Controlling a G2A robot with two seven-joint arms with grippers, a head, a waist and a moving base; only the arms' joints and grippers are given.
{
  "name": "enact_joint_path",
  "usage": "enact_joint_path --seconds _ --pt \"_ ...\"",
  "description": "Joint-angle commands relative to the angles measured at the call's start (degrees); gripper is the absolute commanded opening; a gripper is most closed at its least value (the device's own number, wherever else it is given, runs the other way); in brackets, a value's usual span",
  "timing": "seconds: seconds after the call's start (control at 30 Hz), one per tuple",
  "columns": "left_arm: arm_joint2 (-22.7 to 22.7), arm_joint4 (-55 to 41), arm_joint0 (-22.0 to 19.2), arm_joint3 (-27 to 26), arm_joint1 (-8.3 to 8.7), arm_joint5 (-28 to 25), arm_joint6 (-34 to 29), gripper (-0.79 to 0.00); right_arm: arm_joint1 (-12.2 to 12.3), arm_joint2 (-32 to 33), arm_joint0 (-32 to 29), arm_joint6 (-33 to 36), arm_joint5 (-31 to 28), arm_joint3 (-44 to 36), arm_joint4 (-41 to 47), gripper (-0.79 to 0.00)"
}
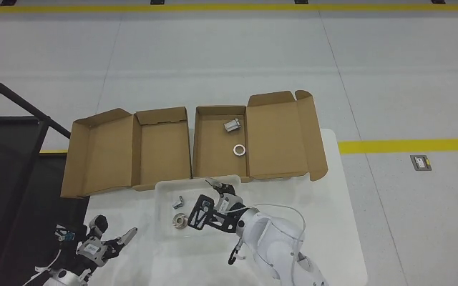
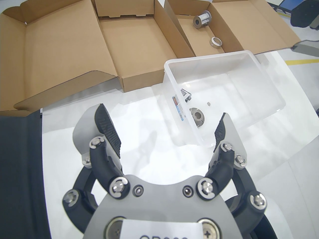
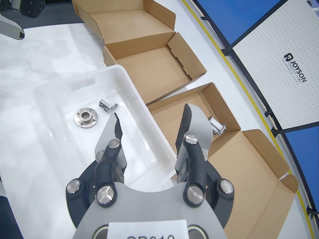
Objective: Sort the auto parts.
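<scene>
A clear plastic bin (image 1: 164, 187) (image 2: 211, 55) (image 3: 74, 75) holds a metal flange disc (image 1: 178, 220) (image 2: 197, 116) (image 3: 86, 118) and a small bracket with a bolt (image 1: 178, 203) (image 2: 186, 95) (image 3: 107, 106). Behind it, the right cardboard box (image 1: 215, 154) (image 2: 194, 38) contains a grey pulley (image 1: 232, 126) (image 2: 201, 21) (image 3: 217, 125) and a metal ring (image 1: 240, 150) (image 2: 215, 42). The left box (image 1: 161, 150) (image 2: 134, 43) (image 3: 154, 73) is bare inside. My right gripper (image 1: 206, 200) (image 3: 150, 114) hangs open over the bin's right half, holding nothing. My left gripper (image 1: 113, 230) (image 2: 162, 112) is open above the table left of the bin.
Both boxes have lids folded flat outward: the left lid (image 1: 100, 154) and the right lid (image 1: 283, 139). A black surface (image 1: 21, 186) borders the white table on the left. Bare white tabletop (image 1: 322, 214) lies right of the bin.
</scene>
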Motion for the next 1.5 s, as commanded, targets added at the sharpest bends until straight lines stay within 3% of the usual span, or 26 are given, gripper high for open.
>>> enact_joint_path --seconds 0.0,0.1,0.37,0.57,0.73,0.9,1.03,1.13,1.2,1.47 --pt "-0.2 2.6 0.6 -2.3 0.01 0.4 0.8 0.000 0.0 0.0 0.2 0.1 0.0 0.1 0.3 0.000" --pt "-0.1 10.0 2.0 -6.4 0.06 2.1 1.3 0.000 0.0 0.0 0.2 0.1 0.0 0.1 0.3 0.000" --pt "-0.1 10.0 2.0 -6.4 0.06 2.1 1.3 0.000 0.1 -0.1 -0.2 -0.8 0.1 0.1 0.1 0.000" --pt "2.5 22.4 3.1 -11.3 0.01 5.5 4.1 0.000 1.8 1.9 -3.5 -13.5 -3.4 -3.3 -3.1 0.000" --pt "3.0 31.1 2.5 -19.1 0.70 -0.5 1.0 0.000 3.8 5.3 -8.8 -23.8 -5.8 -7.0 -7.1 0.000" --pt "6.3 38.9 -1.4 -24.3 1.50 -7.6 -6.1 0.000 6.5 11.1 -15.4 -37.8 -9.8 -12.0 -12.2 0.000" --pt "12.7 44.9 -7.3 -24.3 1.99 -12.7 -14.3 0.000 8.6 16.3 -22.3 -49.7 -6.4 -14.9 -16.4 0.000" --pt "18.6 46.8 -13.7 -21.2 2.01 -15.4 -21.2 0.000 9.7 19.9 -27.2 -56.5 -2.6 -15.3 -17.1 0.000" --pt "20.2 45.2 -16.3 -19.3 1.72 -13.5 -24.4 0.000 9.9 21.0 -28.5 -57.3 -1.6 -15.0 -16.3 0.000" --pt "20.2 45.2 -16.3 -19.3 1.72 -13.5 -24.4 0.000 9.9 21.0 -28.5 -57.3 -1.6 -15.0 -16.3 0.000"
